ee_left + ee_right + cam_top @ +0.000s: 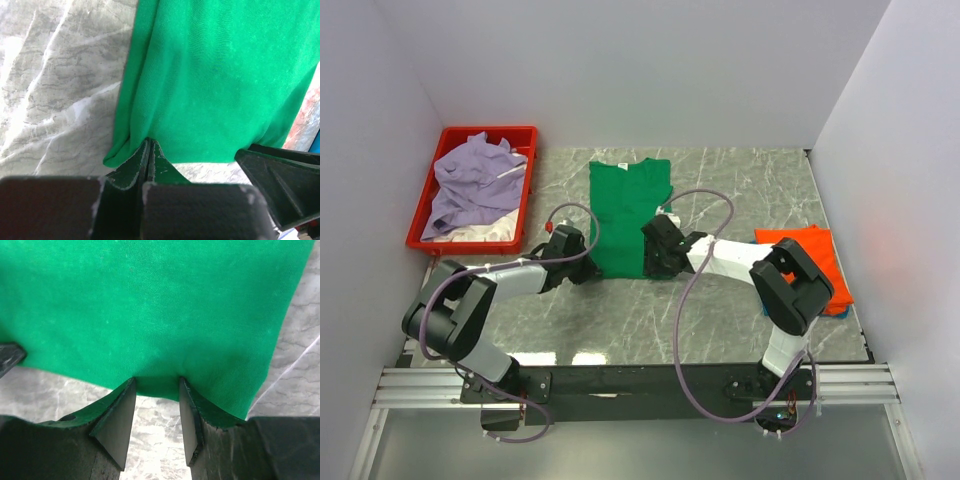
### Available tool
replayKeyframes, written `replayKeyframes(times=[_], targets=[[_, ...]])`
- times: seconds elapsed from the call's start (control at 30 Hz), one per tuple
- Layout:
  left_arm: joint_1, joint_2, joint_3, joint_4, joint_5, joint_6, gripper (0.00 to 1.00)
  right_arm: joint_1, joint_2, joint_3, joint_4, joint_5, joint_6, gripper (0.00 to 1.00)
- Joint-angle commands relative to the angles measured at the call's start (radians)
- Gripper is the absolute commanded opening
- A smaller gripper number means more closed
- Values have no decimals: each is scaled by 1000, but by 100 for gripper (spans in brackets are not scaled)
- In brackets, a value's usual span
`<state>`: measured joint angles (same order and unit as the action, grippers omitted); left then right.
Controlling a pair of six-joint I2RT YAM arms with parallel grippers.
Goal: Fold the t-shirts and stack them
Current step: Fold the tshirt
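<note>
I've got green tee point(628, 210) lying flat, collar at far end. Its near hem is pinched in L pincer point(149, 141) and sits btwn R pincer point(156, 381) tips. I see orange tee point(800, 250) folded, right of R pincer, and lavender tee point(475, 185) crumpled far-left of L pincer.

- A grey marble-patterned table point(620, 320) is enclosed by plain white walls point(650, 70) on three sides.
- Bright patches of light are reflected near its front edge.
</note>
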<state>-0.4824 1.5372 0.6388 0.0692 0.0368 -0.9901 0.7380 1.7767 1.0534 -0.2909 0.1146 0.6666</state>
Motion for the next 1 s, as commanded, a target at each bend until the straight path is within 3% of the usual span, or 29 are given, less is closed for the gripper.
replayKeyframes(times=[0.0, 0.2, 0.37, 0.7, 0.77, 0.9, 0.97], targets=[[-2, -29, -21, -22, -20, 7, 1, -49, -61, -96, 12, -94, 14, 47], [-1, -46, -27, -26, -17, 7, 1, -158, -175, -225, 101, -220, 13, 47], [-1, -46, -30, -26, -14, 7, 1, -239, -171, -306, 179, -334, 13, 47], [-1, -176, -13, -97, -5, 22, 1, -307, -256, -392, 220, -406, 13, 47], [1, -213, -11, -129, -12, 24, 7, -319, -292, -409, 216, -418, 14, 47], [18, -281, -30, -155, -11, 30, 31, -353, -375, -435, 207, -437, 18, 47], [25, -285, -33, -161, -11, 36, 36, -364, -393, -443, 197, -423, 16, 47]])
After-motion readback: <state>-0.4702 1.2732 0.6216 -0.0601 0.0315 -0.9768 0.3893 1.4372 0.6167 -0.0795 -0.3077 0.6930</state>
